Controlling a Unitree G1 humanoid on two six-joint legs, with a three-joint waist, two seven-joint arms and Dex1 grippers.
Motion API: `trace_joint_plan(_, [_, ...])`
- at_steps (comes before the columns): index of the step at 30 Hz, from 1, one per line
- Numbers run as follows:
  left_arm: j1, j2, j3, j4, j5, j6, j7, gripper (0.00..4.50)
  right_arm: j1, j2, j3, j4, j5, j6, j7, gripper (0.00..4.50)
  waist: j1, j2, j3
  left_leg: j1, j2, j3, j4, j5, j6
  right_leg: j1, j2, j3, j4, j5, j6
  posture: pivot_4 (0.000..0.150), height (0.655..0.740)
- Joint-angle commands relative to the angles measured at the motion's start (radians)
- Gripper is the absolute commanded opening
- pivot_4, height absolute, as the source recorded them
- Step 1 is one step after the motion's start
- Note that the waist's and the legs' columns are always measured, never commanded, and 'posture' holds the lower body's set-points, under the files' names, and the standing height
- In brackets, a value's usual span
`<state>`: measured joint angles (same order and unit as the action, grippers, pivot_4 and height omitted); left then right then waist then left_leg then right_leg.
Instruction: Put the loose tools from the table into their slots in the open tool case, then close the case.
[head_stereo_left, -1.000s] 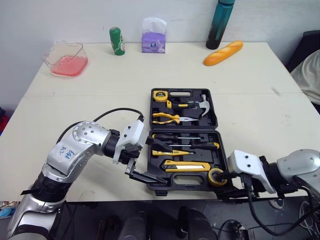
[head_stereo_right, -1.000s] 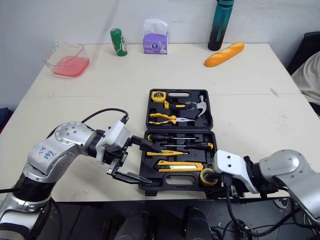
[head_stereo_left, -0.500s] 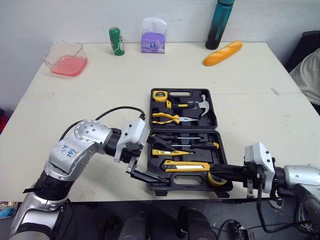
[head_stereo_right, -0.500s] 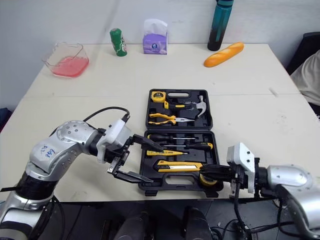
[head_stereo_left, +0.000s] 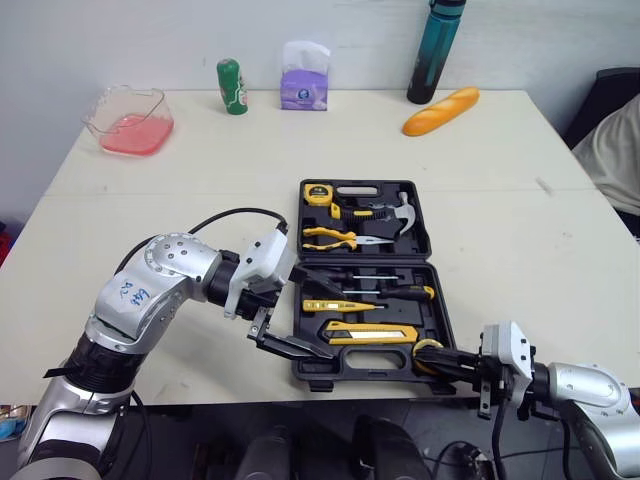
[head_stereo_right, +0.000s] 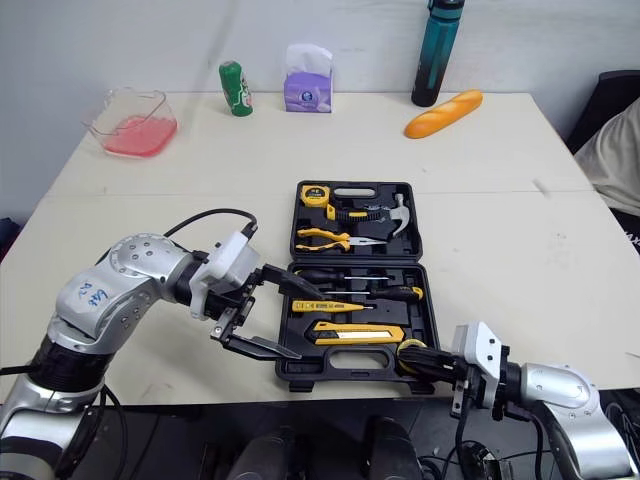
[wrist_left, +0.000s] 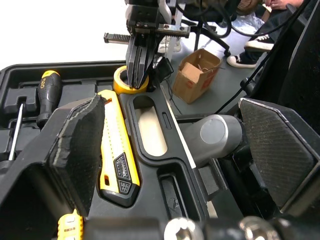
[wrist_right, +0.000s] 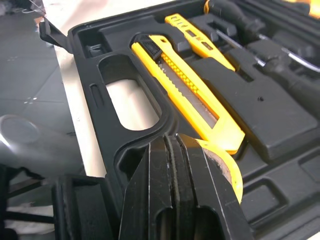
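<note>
The black tool case (head_stereo_left: 446, 312) lies open near the table's front edge, lid flat behind it. Its slots hold a yellow utility knife (head_stereo_left: 371, 335), screwdrivers (head_stereo_left: 392, 292), pliers (head_stereo_left: 336, 237), a hammer (head_stereo_left: 402, 212) and a tape measure (head_stereo_left: 318, 192). A yellow tape roll (head_stereo_left: 429, 349) sits in the front right corner. My right gripper (head_stereo_left: 447, 359) is shut, its tips (wrist_right: 174, 146) against that roll (wrist_right: 222, 169). Wide open, my left gripper (head_stereo_left: 330, 323) hovers over the case's front left part, one finger (wrist_left: 80, 145) above the screwdrivers.
Along the table's far edge stand a pink-filled plastic container (head_stereo_left: 130, 118), a green can (head_stereo_left: 232, 85), a purple tissue pack (head_stereo_left: 305, 76), a dark teal bottle (head_stereo_left: 426, 50) and a bread loaf (head_stereo_left: 441, 109). A cardboard box (wrist_left: 199, 75) sits on the floor beyond the front edge.
My right gripper has shut and its wrist has swung toward the table's front edge, tips staying at the tape roll. The left gripper has stayed open in place.
</note>
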<state>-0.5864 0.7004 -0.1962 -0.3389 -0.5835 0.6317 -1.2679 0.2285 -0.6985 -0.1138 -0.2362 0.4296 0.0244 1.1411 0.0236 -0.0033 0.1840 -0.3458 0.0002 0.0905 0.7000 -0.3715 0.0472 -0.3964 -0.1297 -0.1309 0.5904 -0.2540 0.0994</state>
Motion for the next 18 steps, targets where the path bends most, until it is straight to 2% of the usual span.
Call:
trace_joint_plan(1, [-0.018,0.009,0.019,-0.006,-0.002,-0.014,-0.005,4.50,0.034,0.002,0.007,0.109,-0.041,0.028,-0.029,0.06,0.002,-0.001,-0.001,0.003,0.000,-0.001,0.000,-0.001,0.000,0.003,-0.001,0.000,-0.001,0.000,0.000,0.150,0.7394])
trace_joint_plan(6, [-0.020,0.002,0.023,0.006,0.000,-0.019,0.007,4.50,0.043,-0.022,-0.024,0.061,0.075,0.112,0.002,0.06,0.004,-0.001,-0.001,0.007,0.002,-0.001,-0.001,-0.004,-0.002,0.005,-0.005,0.002,-0.005,-0.001,-0.002,0.150,0.7394])
trace_joint_plan(10, [-0.005,0.010,0.046,0.020,0.001,-0.010,0.036,4.50,0.005,-0.071,-0.064,-0.093,0.211,0.259,-0.020,0.06,0.004,0.003,0.002,0.005,0.003,-0.001,-0.001,-0.004,-0.002,0.004,-0.005,0.001,-0.005,-0.001,-0.003,0.150,0.7394])
trace_joint_plan(12, [0.017,0.019,0.079,0.054,0.025,-0.020,0.082,4.50,-0.090,-0.077,-0.121,-0.111,0.246,0.298,-0.099,0.06,0.001,0.005,0.003,0.004,0.003,-0.001,-0.001,-0.004,-0.002,0.002,-0.006,0.001,-0.004,-0.002,-0.003,0.150,0.7394])
trace_joint_plan(15, [0.033,0.028,0.143,0.142,0.042,-0.018,0.145,4.50,-0.233,-0.093,-0.190,-0.016,0.201,0.300,-0.188,0.06,-0.007,0.010,0.006,0.005,0.003,0.002,-0.001,-0.004,-0.002,0.000,-0.006,0.002,-0.002,-0.002,-0.003,0.150,0.7394])
trace_joint_plan(18, [0.047,0.039,0.172,0.253,0.103,-0.060,0.197,3.69,-0.329,-0.142,-0.189,0.116,0.120,0.319,-0.220,0.00,0.000,0.011,0.007,0.004,0.004,0.002,-0.002,-0.004,-0.003,-0.002,-0.004,0.001,0.000,-0.003,-0.005,0.150,0.7394])
